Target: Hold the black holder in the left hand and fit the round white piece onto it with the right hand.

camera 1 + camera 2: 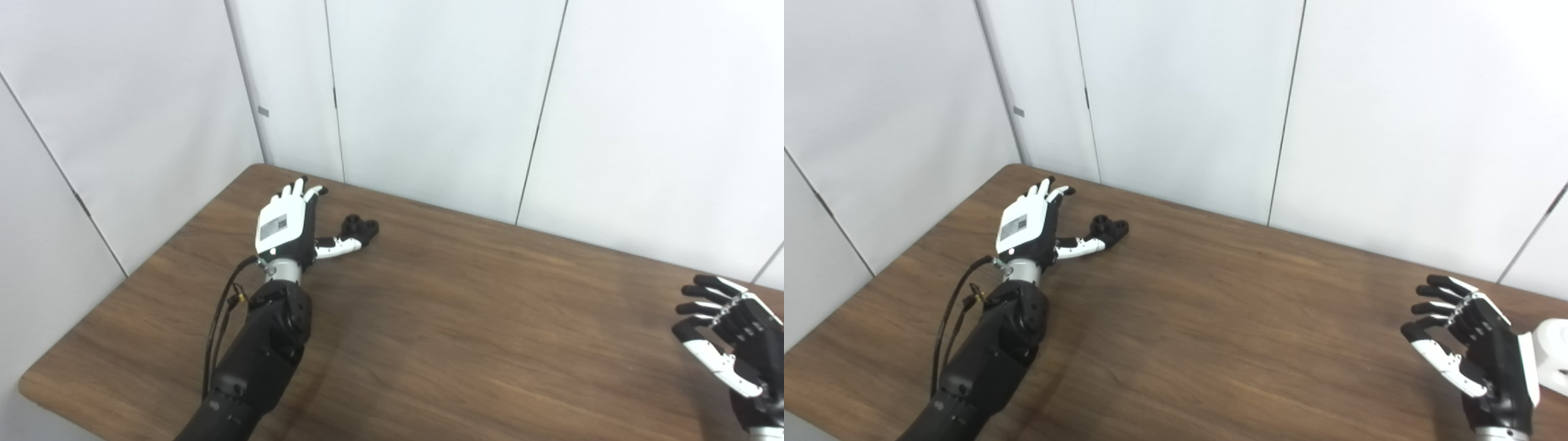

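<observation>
The black holder (360,228) lies on the brown table (465,318) near the far left corner. My left hand (285,224) is open beside it, fingers stretched toward the wall, with the thumb reaching up to the holder's near side. My right hand (1473,346) is open and empty at the right edge, fingers curled and apart, above the table. The round white piece (1554,355) shows only in the right eye view, at the far right edge, just behind my right hand.
White wall panels (429,92) close off the table at the back and the left. The table's left front corner (30,383) is rounded and near my left arm.
</observation>
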{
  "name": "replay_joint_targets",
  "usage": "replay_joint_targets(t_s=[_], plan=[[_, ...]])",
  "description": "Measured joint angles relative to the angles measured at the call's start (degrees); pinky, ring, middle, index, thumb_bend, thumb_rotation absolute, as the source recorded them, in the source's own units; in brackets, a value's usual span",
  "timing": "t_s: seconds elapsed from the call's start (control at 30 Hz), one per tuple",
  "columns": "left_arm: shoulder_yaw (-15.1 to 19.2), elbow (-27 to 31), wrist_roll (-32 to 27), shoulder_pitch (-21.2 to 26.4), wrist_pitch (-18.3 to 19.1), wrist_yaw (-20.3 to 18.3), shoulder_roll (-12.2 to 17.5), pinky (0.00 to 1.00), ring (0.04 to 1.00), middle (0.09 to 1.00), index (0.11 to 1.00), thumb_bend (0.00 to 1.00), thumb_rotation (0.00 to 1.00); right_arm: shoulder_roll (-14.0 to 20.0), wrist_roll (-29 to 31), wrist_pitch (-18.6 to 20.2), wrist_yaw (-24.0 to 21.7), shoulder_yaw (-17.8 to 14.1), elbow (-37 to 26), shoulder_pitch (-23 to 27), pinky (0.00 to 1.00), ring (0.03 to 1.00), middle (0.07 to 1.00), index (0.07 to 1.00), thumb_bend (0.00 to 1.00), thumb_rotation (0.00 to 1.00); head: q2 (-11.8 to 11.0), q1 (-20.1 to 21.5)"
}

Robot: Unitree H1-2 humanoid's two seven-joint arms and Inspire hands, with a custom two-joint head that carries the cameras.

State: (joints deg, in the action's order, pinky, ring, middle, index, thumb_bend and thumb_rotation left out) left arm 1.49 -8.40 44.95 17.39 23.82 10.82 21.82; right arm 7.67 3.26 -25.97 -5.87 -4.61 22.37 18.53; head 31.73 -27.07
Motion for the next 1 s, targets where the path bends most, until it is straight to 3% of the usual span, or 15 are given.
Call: replay_joint_targets(t_s=[0.53,0.87,1.0], plan=[[-0.50,-5.55,-3.80,1.62,-1.27,1.76,0.64,1.00,1.000,1.000,0.767,0.99,0.44,0.48,0.84,0.00,-0.32,0.00,-0.38,-0.39,0.45,0.563,0.656,0.684,0.58,0.29,0.26,0.61],[-1.32,-9.76,-6.44,2.63,-2.34,2.47,0.65,1.00,1.000,1.000,0.757,0.90,0.39,0.59,0.70,0.00,-0.83,0.00,-0.47,-0.48,0.44,0.560,0.653,0.676,0.62,0.32,0.35,1.23],[-1.28,-12.79,-8.13,3.74,-5.07,4.24,0.65,1.00,1.000,1.000,0.723,0.86,0.37,0.65,0.55,0.00,-0.83,0.02,-0.63,-0.60,0.45,0.567,0.660,0.677,0.60,0.32,0.53,1.41]])
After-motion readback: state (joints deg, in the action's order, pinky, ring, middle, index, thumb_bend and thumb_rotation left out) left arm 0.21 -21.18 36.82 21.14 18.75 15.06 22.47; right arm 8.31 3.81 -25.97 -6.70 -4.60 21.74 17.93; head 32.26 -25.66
